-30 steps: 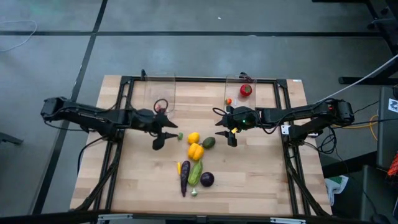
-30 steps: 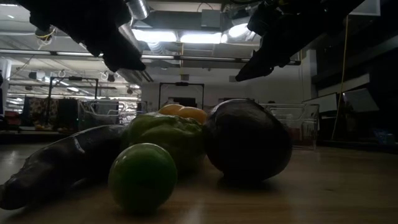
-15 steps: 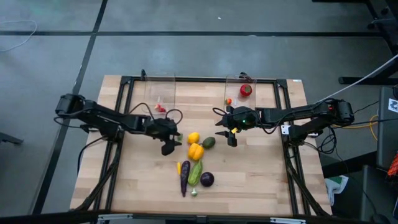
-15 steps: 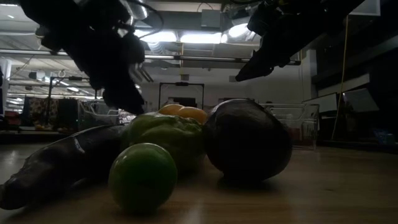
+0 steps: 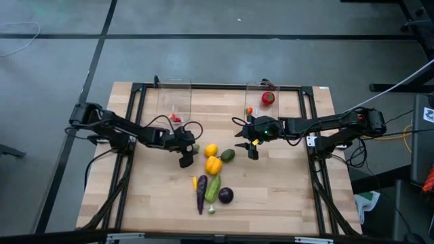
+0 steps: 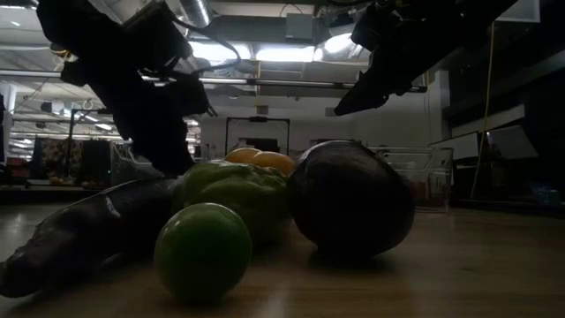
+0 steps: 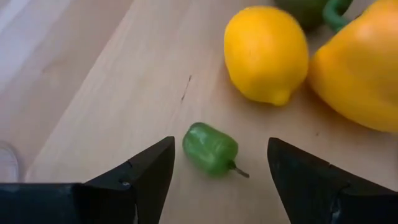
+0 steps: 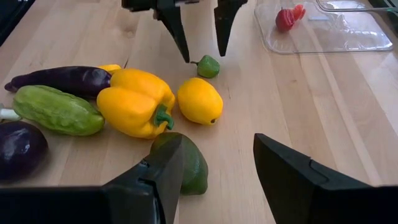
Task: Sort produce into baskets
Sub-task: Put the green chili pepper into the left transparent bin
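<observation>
We hold our left gripper (image 7: 214, 171) low over the wooden table (image 5: 285, 190), fingers apart, straddling a small green toy pepper (image 7: 211, 149) that lies untouched between them. A yellow lemon (image 7: 265, 53) and a large yellow bell pepper (image 7: 357, 68) sit just beyond. Our right gripper (image 8: 211, 171) hovers with fingers apart and empty above a dark green avocado (image 8: 186, 163). A clear plastic bin (image 8: 323, 28) behind holds a red piece (image 8: 286, 18).

Two dark, slender jointed arms; black cable looped by the left gripper (image 5: 187, 154); wedge-shaped matte black fingers (image 7: 134, 180).
</observation>
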